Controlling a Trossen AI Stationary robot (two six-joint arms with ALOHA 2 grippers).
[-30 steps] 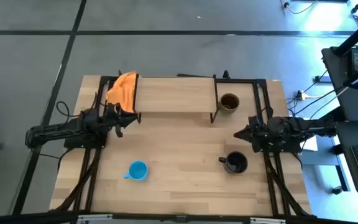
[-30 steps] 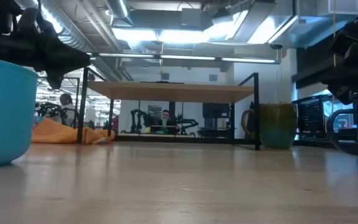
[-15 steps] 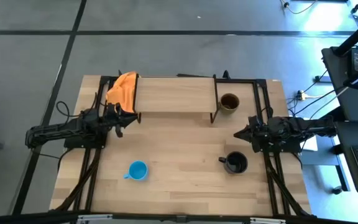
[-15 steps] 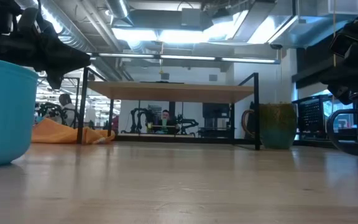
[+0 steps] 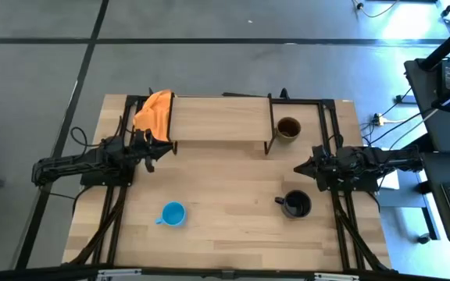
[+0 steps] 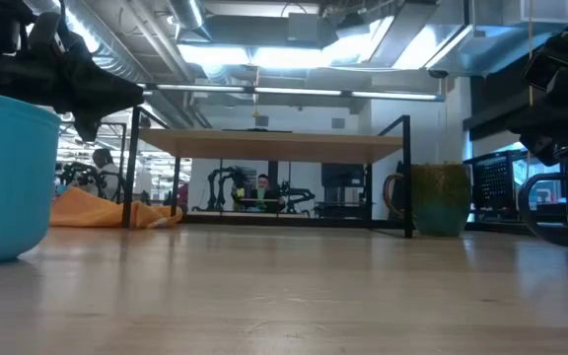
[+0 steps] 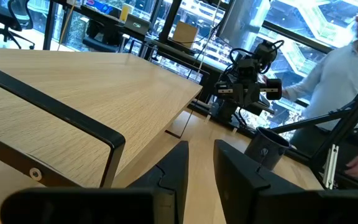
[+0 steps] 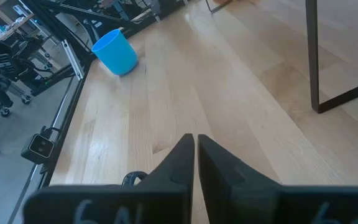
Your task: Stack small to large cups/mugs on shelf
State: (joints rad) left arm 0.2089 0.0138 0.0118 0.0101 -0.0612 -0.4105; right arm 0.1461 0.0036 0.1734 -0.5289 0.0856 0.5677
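Flanking shelf (image 5: 219,119) (both grippers empty)

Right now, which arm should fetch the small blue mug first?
Left, probably. The blue mug sits on the left half of the table, nearer the left gripper; the right gripper waits by the black mug.

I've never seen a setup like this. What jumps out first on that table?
The bright orange cloth draped at the left end of the low wooden shelf stands out first. Then three mugs on the tabletop: a light blue mug near the front, a black mug at right, an olive-brown mug beside the shelf.
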